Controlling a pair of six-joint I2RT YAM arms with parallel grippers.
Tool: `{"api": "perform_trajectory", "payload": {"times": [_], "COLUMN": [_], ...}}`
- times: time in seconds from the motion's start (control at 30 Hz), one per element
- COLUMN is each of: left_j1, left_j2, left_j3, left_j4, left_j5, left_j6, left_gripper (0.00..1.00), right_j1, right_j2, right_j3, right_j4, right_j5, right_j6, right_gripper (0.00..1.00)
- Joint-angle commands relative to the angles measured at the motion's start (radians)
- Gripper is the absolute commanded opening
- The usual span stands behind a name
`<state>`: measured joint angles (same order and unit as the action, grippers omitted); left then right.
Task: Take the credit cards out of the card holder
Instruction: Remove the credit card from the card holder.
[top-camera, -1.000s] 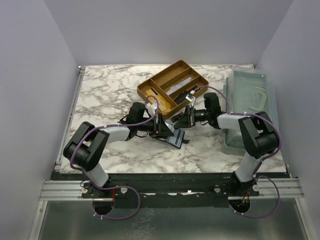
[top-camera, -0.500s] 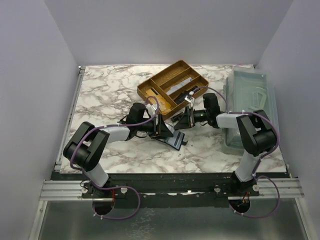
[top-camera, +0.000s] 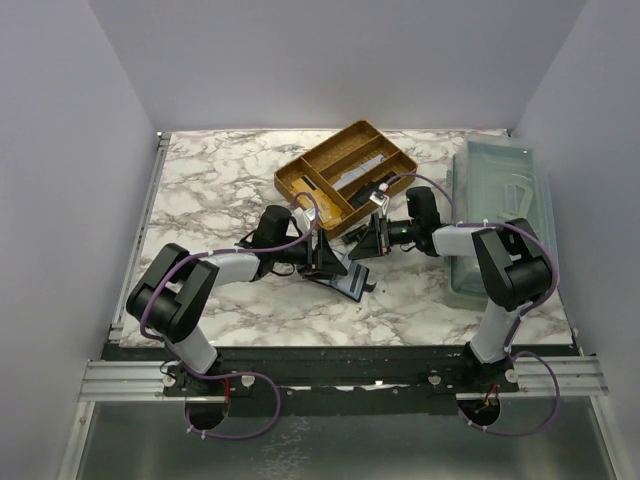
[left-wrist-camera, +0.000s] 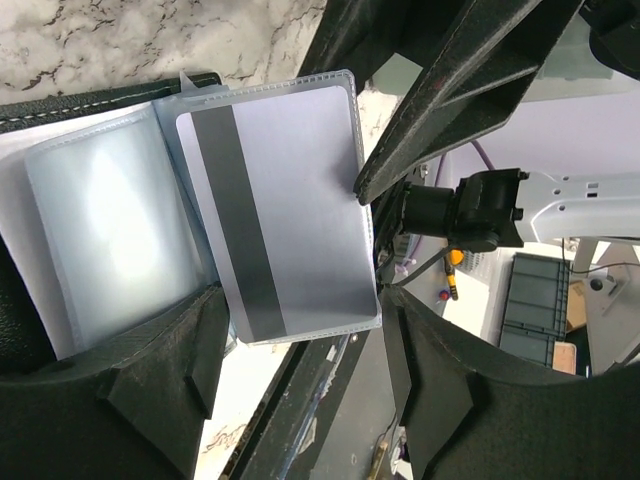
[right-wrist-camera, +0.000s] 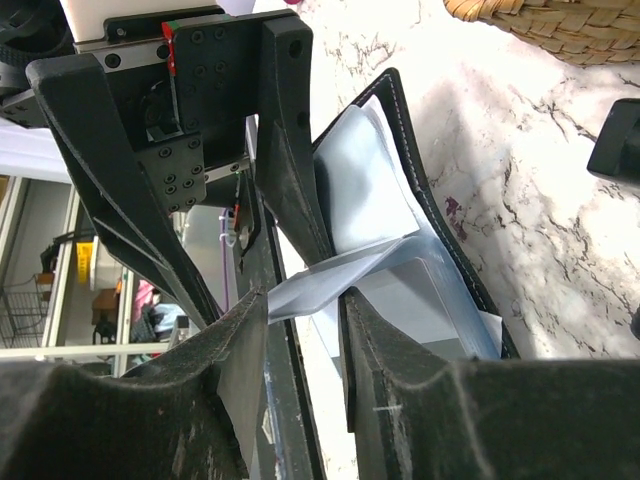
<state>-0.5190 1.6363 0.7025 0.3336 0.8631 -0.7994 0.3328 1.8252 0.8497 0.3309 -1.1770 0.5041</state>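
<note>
The open card holder (top-camera: 352, 280) lies on the table (top-camera: 220, 190) between the arms, the left gripper (left-wrist-camera: 305, 305) spread wide astride a striped credit card (left-wrist-camera: 285, 200) in its clear sleeve, the right gripper (right-wrist-camera: 303, 300) narrow about that card's edge, its grip unclear.

Pale grey-blue credit card (left-wrist-camera: 290, 215) with dark stripe, black card holder (left-wrist-camera: 90, 102), grey-veined white marble table (top-camera: 210, 190), tan tray (top-camera: 322, 160)
</note>
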Motion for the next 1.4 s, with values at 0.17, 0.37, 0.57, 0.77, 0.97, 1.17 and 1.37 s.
{"api": "perform_trajectory", "payload": {"times": [0.17, 0.37, 0.57, 0.77, 0.97, 1.17, 1.37], "left_j1": [-0.001, 0.002, 0.007, 0.017, 0.023, 0.027, 0.026], "left_j2": [-0.013, -0.013, -0.019, -0.021, -0.022, -0.020, -0.016], "left_j3": [0.018, 0.017, 0.017, 0.016, 0.017, 0.019, 0.022], "left_j4": [0.041, 0.039, 0.039, 0.040, 0.039, 0.039, 0.044], "left_j5": [0.055, 0.046, 0.047, 0.045, 0.050, 0.059, 0.075], "left_j6": [0.014, 0.009, 0.011, 0.008, 0.003, 0.002, 0.001], "left_gripper": [0.63, 0.56, 0.56, 0.57, 0.56, 0.58, 0.59], "right_j1": [0.009, 0.014, 0.014, 0.013, 0.015, 0.021, 0.038], "right_j2": [0.017, 0.014, 0.019, 0.015, 0.015, -0.002, -0.006], "right_j3": [0.013, 0.015, 0.020, 0.027, 0.039, 0.033, 0.042], "right_j4": [-0.001, 0.008, -0.020, -0.065, -0.116, -0.105, -0.133], "right_j5": [-0.057, -0.102, -0.092, -0.075, -0.054, -0.086, -0.078], "right_j6": [-0.062, -0.087, -0.113, -0.162, -0.220, -0.242, -0.280], "right_gripper": [0.43, 0.51, 0.52, 0.49, 0.47, 0.50, 0.52]}}
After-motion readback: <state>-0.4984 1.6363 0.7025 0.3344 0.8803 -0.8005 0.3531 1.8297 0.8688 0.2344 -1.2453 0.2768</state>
